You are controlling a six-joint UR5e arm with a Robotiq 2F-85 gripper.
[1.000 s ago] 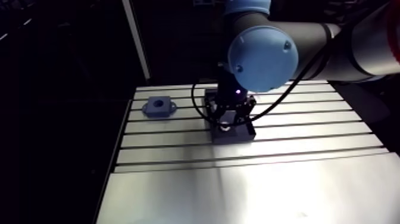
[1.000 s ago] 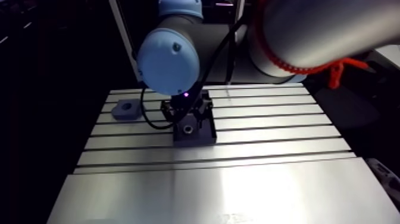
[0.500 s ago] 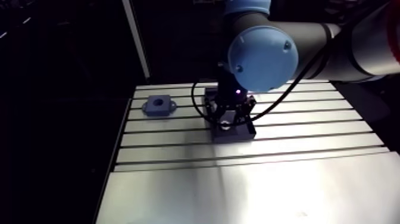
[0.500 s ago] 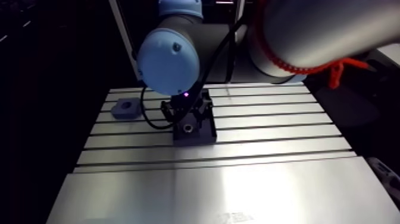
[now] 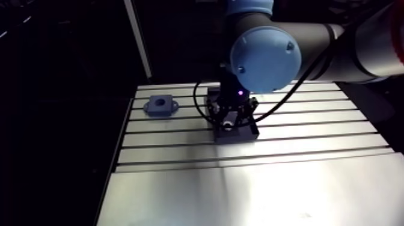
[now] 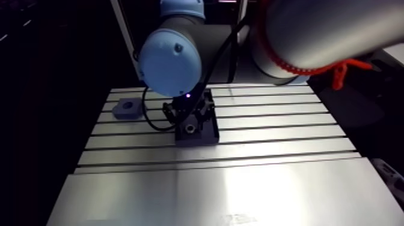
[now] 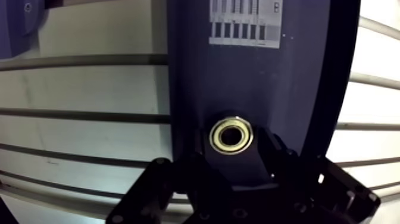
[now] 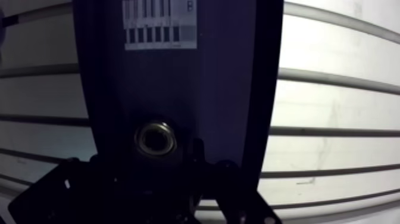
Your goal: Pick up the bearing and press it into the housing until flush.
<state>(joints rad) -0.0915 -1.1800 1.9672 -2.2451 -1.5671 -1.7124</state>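
A shiny steel bearing [image 7: 218, 136] sits between the two black fingers of my gripper [image 7: 233, 148], which close against its sides over a long dark blue block [image 7: 256, 77]. In the arm view the gripper [image 5: 231, 123] hangs straight down over that block [image 5: 237, 134], and the bearing shows as a small bright spot [image 6: 189, 127]. The housing [image 5: 160, 106], a small blue flanged piece with a round hole, lies on the table to the left of the gripper and apart from it. One corner of the housing [image 7: 15, 27] shows in the wrist view.
The slotted aluminium table [image 5: 252, 186] runs wide toward the front. A white striped label [image 7: 244, 24] is stuck on the dark block's far end. The table's left edge [image 5: 120, 150] lies just beyond the housing.
Hardly anything has changed. The bearing's bright spot and the gripper look no higher over the dark block than earlier. The housing has not moved.
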